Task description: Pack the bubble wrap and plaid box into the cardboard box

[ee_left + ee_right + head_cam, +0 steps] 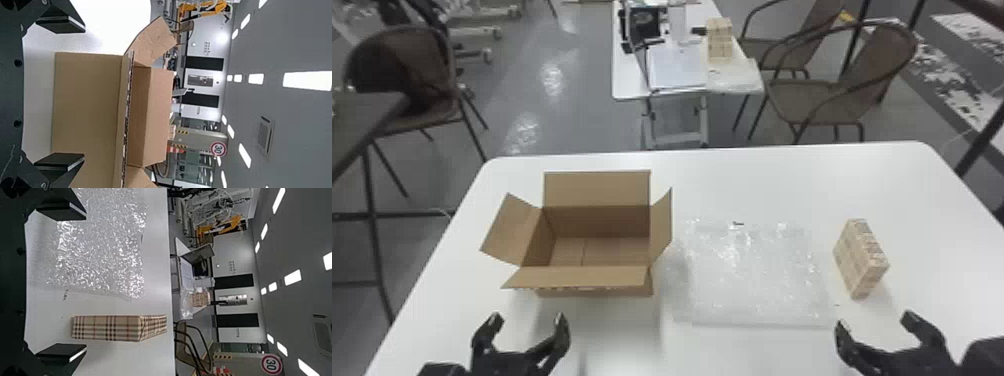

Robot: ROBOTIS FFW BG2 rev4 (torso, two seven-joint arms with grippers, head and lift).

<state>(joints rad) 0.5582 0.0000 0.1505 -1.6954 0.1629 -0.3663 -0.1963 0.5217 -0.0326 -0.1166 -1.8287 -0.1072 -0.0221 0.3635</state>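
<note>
My left gripper (524, 332) stands open in front of the open cardboard box (592, 276), which is on the left of the table with its flaps spread. In the left wrist view, the gripper (62, 94) has nothing between its fingers, and the cardboard box (88, 102) stands beyond them. Clear bubble wrap (757, 275) lies flat right of the box. The plaid box (859, 257) stands upright at the wrap's right. Open and holding nothing, my right gripper (877, 327) is nearer than both; in the right wrist view the gripper (62, 282) faces the bubble wrap (101, 246) and plaid box (107, 328).
All these things share one white table (757, 185). Behind it on the floor are a second table (629, 80) with papers and another plaid box, and brown chairs (822, 100). A dark table (362, 115) stands off to the left.
</note>
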